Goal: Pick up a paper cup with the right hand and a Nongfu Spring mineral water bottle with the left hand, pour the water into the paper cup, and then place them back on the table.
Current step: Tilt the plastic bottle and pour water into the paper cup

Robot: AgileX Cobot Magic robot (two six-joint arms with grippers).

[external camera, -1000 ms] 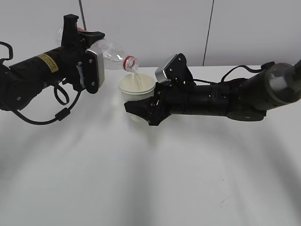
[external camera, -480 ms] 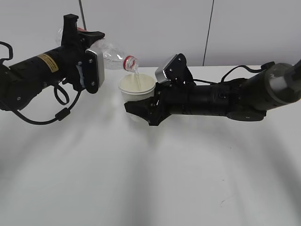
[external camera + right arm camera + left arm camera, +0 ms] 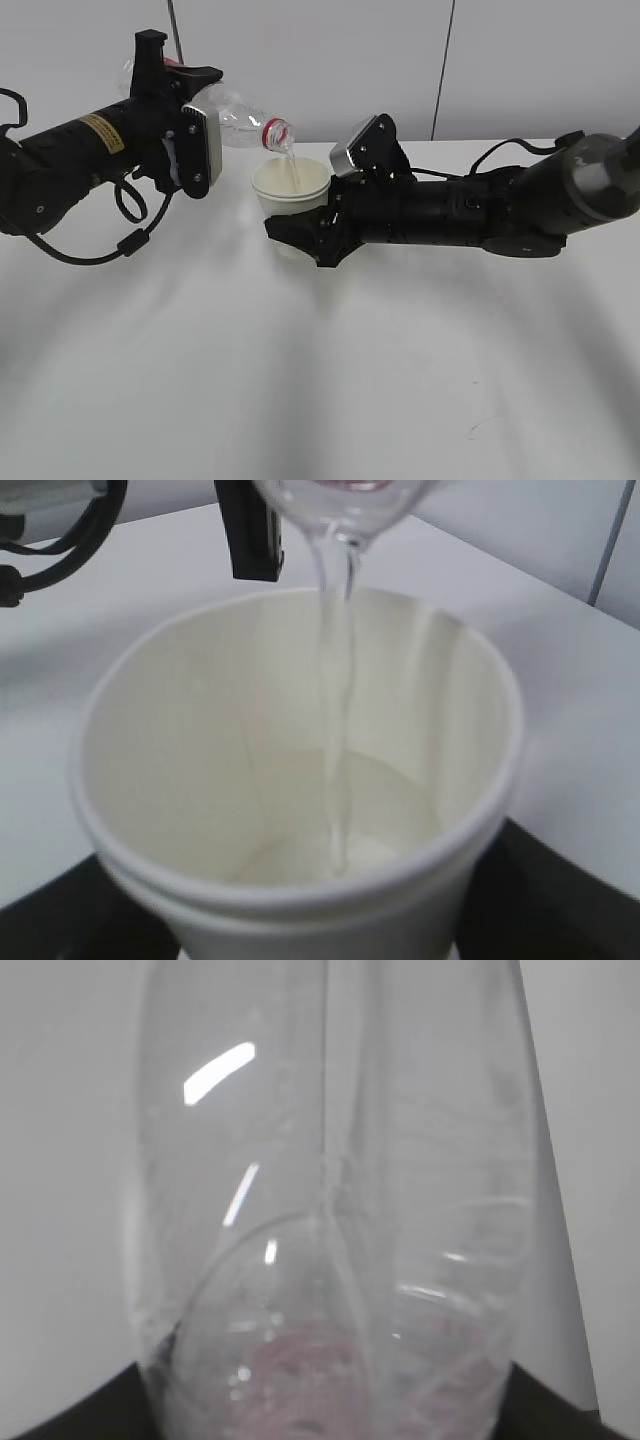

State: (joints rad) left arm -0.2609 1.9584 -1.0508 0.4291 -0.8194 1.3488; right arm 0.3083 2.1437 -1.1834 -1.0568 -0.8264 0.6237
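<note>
- Currently the left end effector [image 3: 165, 75] is clamped on the Nongfu Spring mineral water bottle [image 3: 235, 108], held tipped nearly level above the table [image 3: 320, 380], neck pointing toward 3 o'clock and slightly down.
- Red neck ring sits just above the rim of the paper cup [image 3: 291, 205], at about its 12 o'clock.
- Left wrist view: clear bottle wall fills the picture; fingers visible at the bottom corners.
- Right end effector [image 3: 300, 232] is closed around the lower half of the paper cup, holding it upright and lifted off the table.
- Water [image 3: 335, 730] falls in a thin clear stream from the bottle mouth into the cup; a shallow pool covers the cup bottom.
- Left hand [image 3: 70, 165] enters from 9 o'clock, right hand [image 3: 293, 212] from 3 o'clock.
</note>
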